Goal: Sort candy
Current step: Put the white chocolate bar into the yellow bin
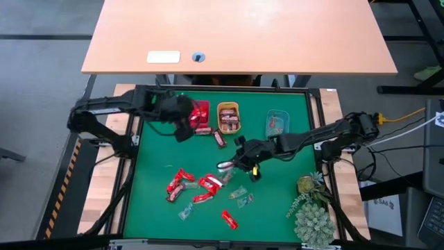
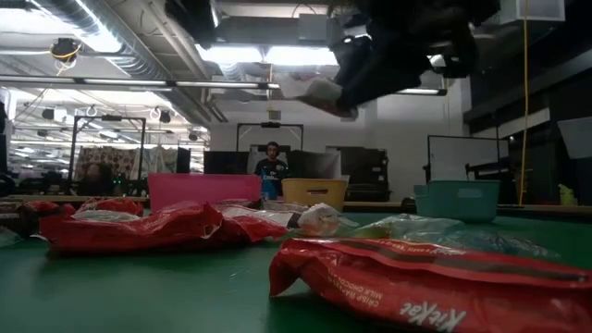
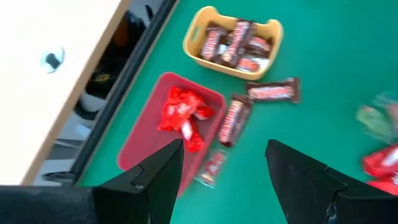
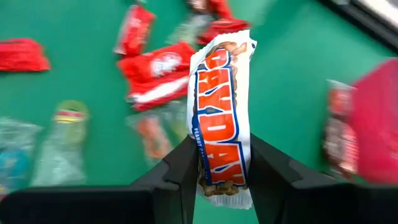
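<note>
Between right claw (image 4: 221,168) fingers, white PayDay bar (image 4: 221,106) pinched, lettering wrist-only, left claw (image 3: 224,165) spread empty

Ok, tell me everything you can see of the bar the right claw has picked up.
The PayDay bar is a finger-length candy in a glossy white wrapper with blue-edged orange lettering and a crimped end. The right claw is shut on its lower end, one finger pressing each side, so it sticks out straight ahead of the fingers. It is lifted clear of the green table, above the scattered candy, touching nothing but the claw.
</note>
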You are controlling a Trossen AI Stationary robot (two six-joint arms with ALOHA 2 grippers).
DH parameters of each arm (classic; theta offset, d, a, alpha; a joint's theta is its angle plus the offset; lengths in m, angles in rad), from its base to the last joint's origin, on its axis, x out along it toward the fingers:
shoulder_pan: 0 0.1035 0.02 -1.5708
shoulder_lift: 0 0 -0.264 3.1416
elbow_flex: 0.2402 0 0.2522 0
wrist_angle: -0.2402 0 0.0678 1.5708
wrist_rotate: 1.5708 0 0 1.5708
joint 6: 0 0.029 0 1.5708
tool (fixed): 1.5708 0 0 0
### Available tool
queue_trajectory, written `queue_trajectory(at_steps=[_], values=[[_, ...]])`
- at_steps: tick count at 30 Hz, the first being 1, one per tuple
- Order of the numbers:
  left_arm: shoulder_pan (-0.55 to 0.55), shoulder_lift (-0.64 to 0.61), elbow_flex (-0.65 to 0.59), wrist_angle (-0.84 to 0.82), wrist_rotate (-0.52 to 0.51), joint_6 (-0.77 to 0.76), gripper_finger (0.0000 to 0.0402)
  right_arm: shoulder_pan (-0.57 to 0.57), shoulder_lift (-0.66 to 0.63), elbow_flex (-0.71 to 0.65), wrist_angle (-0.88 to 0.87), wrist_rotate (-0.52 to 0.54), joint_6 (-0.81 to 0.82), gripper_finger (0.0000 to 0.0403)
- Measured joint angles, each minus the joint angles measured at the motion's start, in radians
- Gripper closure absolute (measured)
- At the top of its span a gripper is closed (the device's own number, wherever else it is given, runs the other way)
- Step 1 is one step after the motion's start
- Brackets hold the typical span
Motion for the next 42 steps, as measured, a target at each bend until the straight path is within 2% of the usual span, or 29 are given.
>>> queue_trajectory(at_steps=[4, 11, 14, 20, 28, 36, 42], values=[[-0.089, -0.046, -0.050, 0.001, 0.000, -0.081, 0.0179, 0.000, -0.033, 0.000, 0.003, 0.093, -0.006, 0.0288], [-0.228, -0.086, -0.172, 0.006, -0.013, -0.242, 0.0179, -0.011, -0.056, 0.000, 0.017, 0.281, -0.110, 0.0288], [-0.284, -0.085, -0.229, 0.007, -0.037, -0.324, 0.0179, -0.044, -0.056, 0.000, 0.022, 0.306, -0.141, 0.0288], [-0.386, -0.083, -0.372, 0.103, -0.044, -0.453, 0.0179, -0.162, -0.056, 0.000, 0.022, 0.303, -0.153, 0.0288], [-0.474, -0.085, -0.513, 0.277, -0.044, -0.528, 0.0179, -0.315, -0.056, 0.000, 0.022, 0.210, -0.153, 0.0288], [-0.505, -0.084, -0.536, 0.309, -0.042, -0.527, 0.0179, -0.413, -0.030, 0.000, 0.025, 0.073, -0.126, 0.0288], [-0.505, -0.085, -0.537, 0.324, -0.043, -0.526, 0.0179, -0.417, 0.020, -0.001, 0.010, 0.061, -0.119, 0.0288]])
